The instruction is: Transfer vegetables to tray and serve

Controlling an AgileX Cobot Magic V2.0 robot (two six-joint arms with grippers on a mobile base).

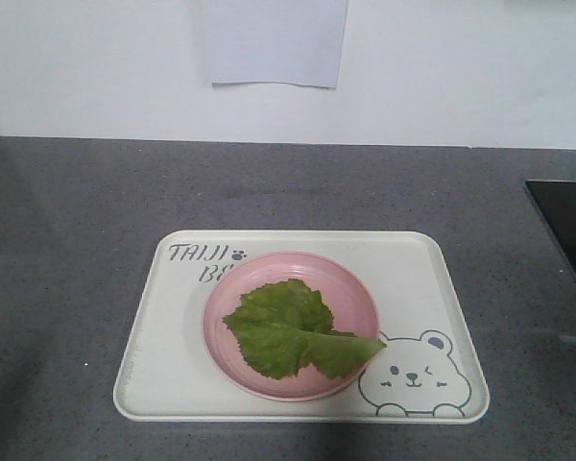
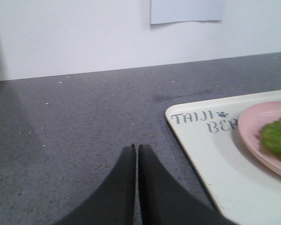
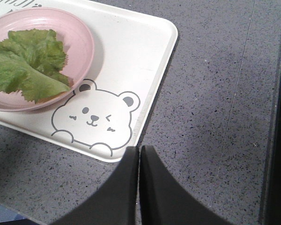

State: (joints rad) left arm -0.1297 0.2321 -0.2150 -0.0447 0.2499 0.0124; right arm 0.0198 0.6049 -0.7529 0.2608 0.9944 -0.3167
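A crinkly green lettuce leaf (image 1: 290, 329) lies flat in a round pink plate (image 1: 221, 331), which stands on the cream tray (image 1: 163, 355) with the bear face and grey lettering. The leaf (image 3: 30, 63) and tray (image 3: 140, 51) also show in the right wrist view, and the tray's corner (image 2: 201, 150) in the left wrist view. My left gripper (image 2: 136, 147) is shut and empty over the counter, left of the tray. Just off the tray's near right corner, my right gripper (image 3: 139, 149) is shut and empty too. Neither gripper shows in the front view.
The tray rests on a grey speckled counter (image 1: 77, 221) against a white wall with a paper sheet (image 1: 274, 43). A black panel (image 1: 568, 226) sits at the counter's right edge.
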